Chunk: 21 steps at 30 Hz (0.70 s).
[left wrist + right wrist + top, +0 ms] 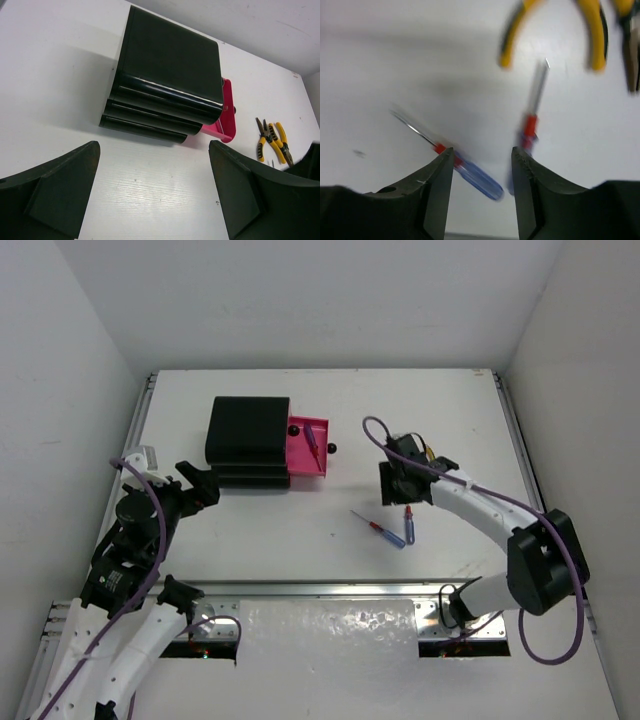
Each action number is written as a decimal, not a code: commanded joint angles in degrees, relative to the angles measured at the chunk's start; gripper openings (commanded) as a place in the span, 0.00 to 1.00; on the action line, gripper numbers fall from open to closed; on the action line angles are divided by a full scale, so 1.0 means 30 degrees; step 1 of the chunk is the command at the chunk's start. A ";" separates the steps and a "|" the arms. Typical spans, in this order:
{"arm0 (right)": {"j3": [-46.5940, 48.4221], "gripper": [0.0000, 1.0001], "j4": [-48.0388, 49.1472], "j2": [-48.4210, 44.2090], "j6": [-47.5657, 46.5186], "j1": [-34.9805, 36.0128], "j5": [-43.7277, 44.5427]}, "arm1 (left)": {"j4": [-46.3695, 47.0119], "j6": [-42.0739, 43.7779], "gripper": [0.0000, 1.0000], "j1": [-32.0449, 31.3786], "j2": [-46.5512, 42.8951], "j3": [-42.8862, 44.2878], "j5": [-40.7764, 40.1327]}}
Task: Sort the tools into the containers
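Holds the right tool (482, 172) open and empty over two screwdrivers (385, 531) lying close together on the tabletop (280, 540), with yellow pliers (592, 30) just beyond them on the far side. Sets the left tool (152, 150) wide open, gripping nothing, near and left of the black chest (247, 435). Shows one drawer (298, 468) pulled out rightward, pink inside, a third screwdriver (314, 443) lying in it.

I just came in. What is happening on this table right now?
Sorting into a black chest is under way. The right gripper is open, low over two screwdrivers on the table, holding nothing. The left gripper is open too, facing the chest's back. One pink drawer is pulled out with one tool inside. Yellow pliers lie on the table.
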 commanded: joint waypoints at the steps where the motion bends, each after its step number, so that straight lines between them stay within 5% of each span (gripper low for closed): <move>1: -0.1690 0.48 -0.2153 -0.1495 0.1121 -0.0347 0.1415 | 0.0887 0.0129 0.89 -0.0204 -0.0267 0.0023 0.0060; 10: -0.5003 0.43 -0.0577 -0.1794 0.0890 -0.2541 -0.0250 | 0.0858 0.0070 0.89 -0.0204 -0.0326 0.0052 -0.0057; 21: -0.4828 0.31 0.1127 0.1372 0.0303 -0.3102 -0.1104 | 0.0799 0.0012 0.89 -0.0204 -0.0268 0.0052 -0.0145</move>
